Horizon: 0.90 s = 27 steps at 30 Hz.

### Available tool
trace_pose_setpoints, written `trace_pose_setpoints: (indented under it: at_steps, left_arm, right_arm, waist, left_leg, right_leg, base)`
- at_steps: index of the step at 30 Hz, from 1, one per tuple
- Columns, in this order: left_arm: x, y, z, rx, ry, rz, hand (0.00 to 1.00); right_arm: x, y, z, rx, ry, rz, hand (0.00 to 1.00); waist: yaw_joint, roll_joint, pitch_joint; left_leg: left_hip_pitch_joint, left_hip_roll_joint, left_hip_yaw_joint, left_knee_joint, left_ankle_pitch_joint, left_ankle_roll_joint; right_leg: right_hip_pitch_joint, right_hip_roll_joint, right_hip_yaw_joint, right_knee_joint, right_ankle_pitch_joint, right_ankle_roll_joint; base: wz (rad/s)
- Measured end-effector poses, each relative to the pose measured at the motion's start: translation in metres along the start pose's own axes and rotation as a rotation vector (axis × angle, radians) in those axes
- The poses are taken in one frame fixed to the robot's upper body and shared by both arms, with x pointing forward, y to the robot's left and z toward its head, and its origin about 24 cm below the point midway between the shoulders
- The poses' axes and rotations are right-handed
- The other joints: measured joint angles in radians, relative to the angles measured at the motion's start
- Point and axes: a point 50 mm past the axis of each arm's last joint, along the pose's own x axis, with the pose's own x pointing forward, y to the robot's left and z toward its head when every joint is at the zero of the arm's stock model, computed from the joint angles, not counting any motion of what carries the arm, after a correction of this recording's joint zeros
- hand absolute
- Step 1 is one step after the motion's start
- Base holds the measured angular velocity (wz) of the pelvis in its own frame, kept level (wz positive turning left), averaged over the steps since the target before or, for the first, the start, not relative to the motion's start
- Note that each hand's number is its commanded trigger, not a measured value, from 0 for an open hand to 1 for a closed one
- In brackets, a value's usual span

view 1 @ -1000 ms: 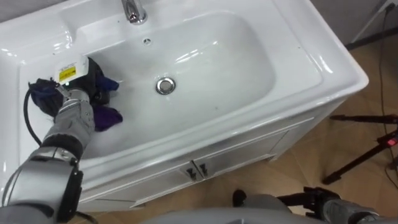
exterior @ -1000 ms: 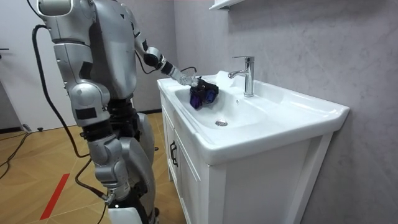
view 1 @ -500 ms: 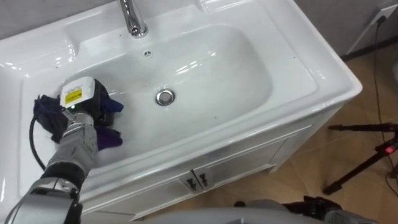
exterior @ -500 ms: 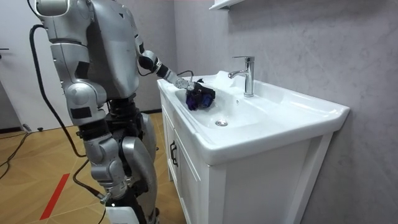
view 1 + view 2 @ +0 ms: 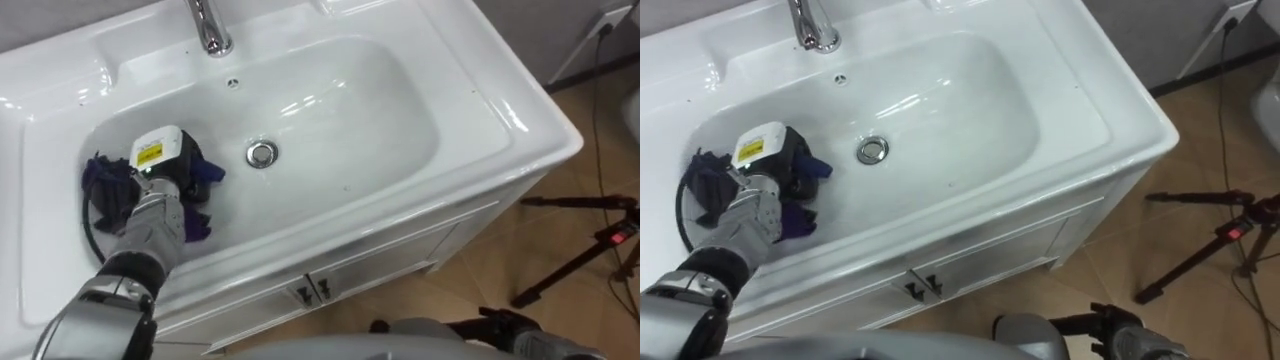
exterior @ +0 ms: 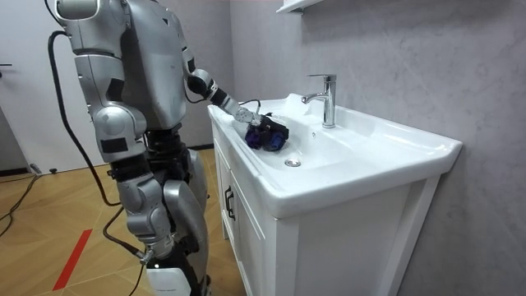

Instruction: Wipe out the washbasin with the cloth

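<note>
We look down on a white basin [image 5: 480, 110] that runs from the upper left of the frame to the right edge. It sits on a white cabinet [image 5: 400, 245], whose two small door handles [image 5: 313, 291] lie side by side at lower centre. The bowl is the one container here. It holds a dark blue and purple cloth [image 5: 103, 178], and the left hand [image 5: 165, 178] is on top of that cloth.

The cloth lies bunched against the bowl's left slope, in the left middle of the frame. One purple fold spills toward the near wall and another pokes out toward the drain [image 5: 262, 153]. The hand rests on the middle of the bunch, with cloth showing on both sides of it. We cannot tell whether it grips the cloth or only presses on it, as dark cloth covers its front.

The drain sits at the bowl's centre, near the cloth's right edge but apart from it. Above it, a small overflow hole [image 5: 232, 83] marks the far wall. The chrome faucet [image 5: 207, 25] rises from the deck at top centre.

A wooden floor [image 5: 560, 320] fills the lower right, and a dark tripod [image 5: 590, 250] stands on it.

In the room view the robot stands upright on that view's left, at the cabinet's front. Its left arm reaches over the rim into the bowl.
</note>
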Motion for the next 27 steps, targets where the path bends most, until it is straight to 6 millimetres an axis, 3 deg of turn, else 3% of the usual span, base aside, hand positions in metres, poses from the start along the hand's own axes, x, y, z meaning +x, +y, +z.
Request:
trace_pose_setpoints:
  at_steps: [6,9,16,19,21,24,27]
  left_arm:
    - [0.012,0.000,0.034,-0.170,-0.006,-0.127,1.00]
    - [0.016,0.003,0.037,-0.296,0.051,-0.184,1.00]
    - [0.020,0.010,0.039,-0.538,0.135,-0.196,1.00]
    - [0.021,0.012,0.049,-0.610,0.129,-0.210,1.00]
    - [0.022,0.016,0.073,-0.675,0.059,-0.236,1.00]
    - [0.018,0.020,0.112,-0.768,-0.069,-0.281,1.00]
    - [0.014,0.030,0.146,-0.861,-0.195,-0.329,1.00]
  right_arm:
    - [0.001,0.007,0.016,-0.047,-0.024,0.013,0.00]
    - [0.001,0.012,0.025,-0.047,-0.036,0.021,0.00]
    - [0.002,0.025,0.038,-0.049,-0.049,0.048,0.00]
    - [0.002,0.033,0.045,-0.051,-0.054,0.068,0.00]
    - [0.002,0.041,0.050,-0.065,-0.059,0.103,0.00]
    - [0.002,0.050,0.052,-0.084,-0.064,0.142,0.00]
    - [0.002,0.053,0.054,-0.079,-0.068,0.158,0.00]
  waist:
    - [-0.012,0.003,0.0023]
    - [-0.018,0.005,0.0033]
    - [-0.039,-0.002,0.0062]
    - [-0.083,-0.009,0.0096]
    - [-0.108,-0.031,0.0157]
    - [-0.126,-0.063,0.0155]
    - [-0.151,-0.063,0.0146]
  left_leg:
    - [-0.024,0.001,0.028,0.015,0.000,0.001]
    - [-0.030,-0.001,0.053,0.021,0.000,0.001]
    - [-0.065,-0.015,0.054,0.031,0.005,0.010]
    - [-0.081,-0.026,0.054,0.030,0.013,0.024]
    - [-0.093,-0.026,0.062,0.027,0.011,0.035]
    - [-0.107,-0.025,0.090,0.017,0.007,0.042]
    - [-0.114,-0.025,0.098,0.019,0.003,0.048]
  right_leg:
    - [-0.031,-0.005,0.018,0.017,0.004,0.000]
    - [-0.057,-0.004,0.037,0.041,-0.002,-0.002]
    - [-0.111,-0.010,0.049,0.066,-0.001,0.012]
    - [-0.123,-0.026,0.038,0.066,0.002,0.026]
    - [-0.135,-0.030,0.043,0.066,0.006,0.035]
    - [-0.143,-0.030,0.052,0.049,0.034,0.037]
    - [-0.140,-0.029,0.056,0.027,0.053,0.035]
  base:
    - [-0.10]
    - [-0.23]
    - [0.01]
    - [0.11]
    - [-0.14]
    - [-0.26]
    - [-0.07]
